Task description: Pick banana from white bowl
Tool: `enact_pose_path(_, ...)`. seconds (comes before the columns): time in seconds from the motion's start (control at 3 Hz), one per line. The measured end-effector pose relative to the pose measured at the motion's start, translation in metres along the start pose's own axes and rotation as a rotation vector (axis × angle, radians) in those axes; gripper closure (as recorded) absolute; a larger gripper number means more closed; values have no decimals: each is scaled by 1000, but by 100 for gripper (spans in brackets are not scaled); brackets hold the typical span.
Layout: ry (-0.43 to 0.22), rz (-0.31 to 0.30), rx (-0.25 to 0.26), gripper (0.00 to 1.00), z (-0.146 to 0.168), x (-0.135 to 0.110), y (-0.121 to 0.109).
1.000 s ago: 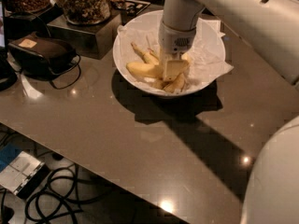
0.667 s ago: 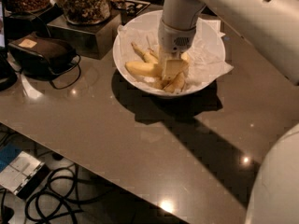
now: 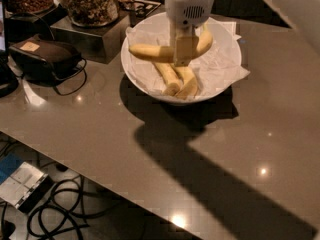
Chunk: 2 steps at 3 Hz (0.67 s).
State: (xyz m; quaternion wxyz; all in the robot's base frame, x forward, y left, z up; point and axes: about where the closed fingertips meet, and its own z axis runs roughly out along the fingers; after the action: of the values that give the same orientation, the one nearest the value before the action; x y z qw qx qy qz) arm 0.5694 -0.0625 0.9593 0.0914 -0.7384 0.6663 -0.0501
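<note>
The white bowl, lined with crumpled white paper, stands on the brown table. My gripper hangs over the bowl's middle and is shut on the banana, a long curved pale-yellow one. The banana is lifted clear above the bowl, its ends sticking out left and right of the fingers. Two shorter yellow bananas still lie in the bowl beneath it.
Glass jars of nuts stand on a dark box at the back left. A dark pouch with a cord lies left of the bowl. The table's front edge runs diagonally; cables and a device lie on the floor below.
The gripper has risen out of the bowl with the long banana held in it. The view is unchanged.
</note>
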Motion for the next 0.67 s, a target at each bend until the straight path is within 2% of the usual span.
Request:
enact_pose_path(0.33, 6, -27, 58, 100, -40, -18, 5)
enact_pose_path(0.67, -29, -78, 86, 100, -63, -38, 10)
